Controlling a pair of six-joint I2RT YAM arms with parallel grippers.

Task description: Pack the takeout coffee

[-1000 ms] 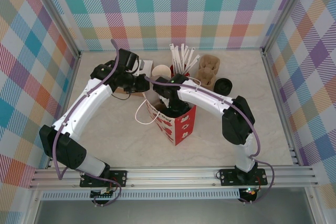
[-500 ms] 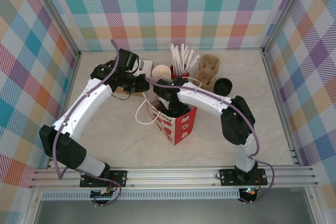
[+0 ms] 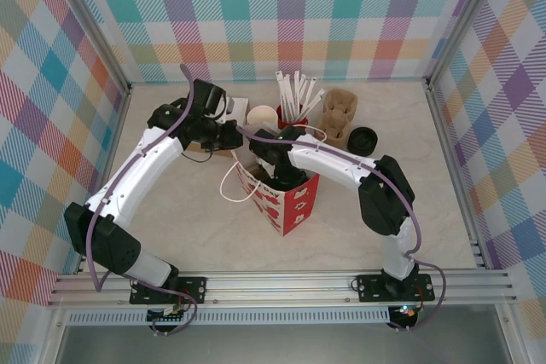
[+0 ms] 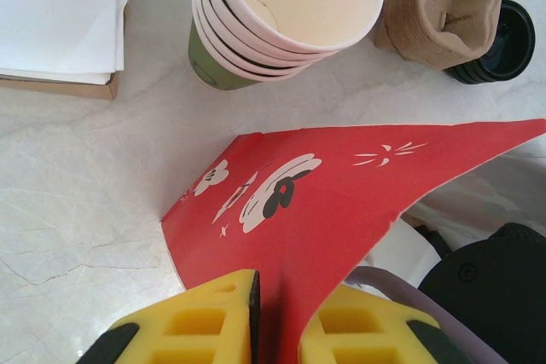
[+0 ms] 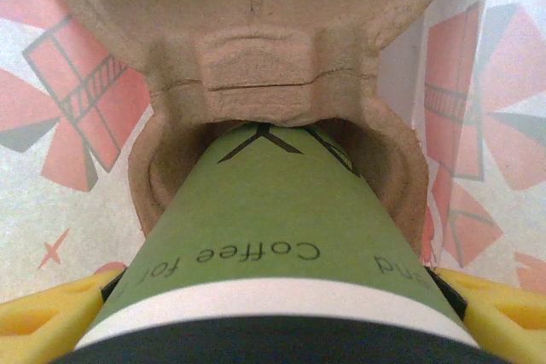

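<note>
from above, the left gripper (image 3: 232,137) sits at the far left rim of the red bag (image 3: 294,202), and the right gripper (image 3: 271,171) reaches into its open top. at the left wrist, yellow fingers (image 4: 205,330) are clenched on the bag's edge. at the right wrist, the right gripper grasps the green coffee cup (image 5: 264,253), its base in a brown cup carrier (image 5: 256,49).

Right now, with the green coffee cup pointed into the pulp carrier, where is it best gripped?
Grip the green coffee cup across its wide upper wall, just under the black lid, coming from above. Its narrow base points into the pulp carrier, so only the top is free; the right hand grips there.
</note>
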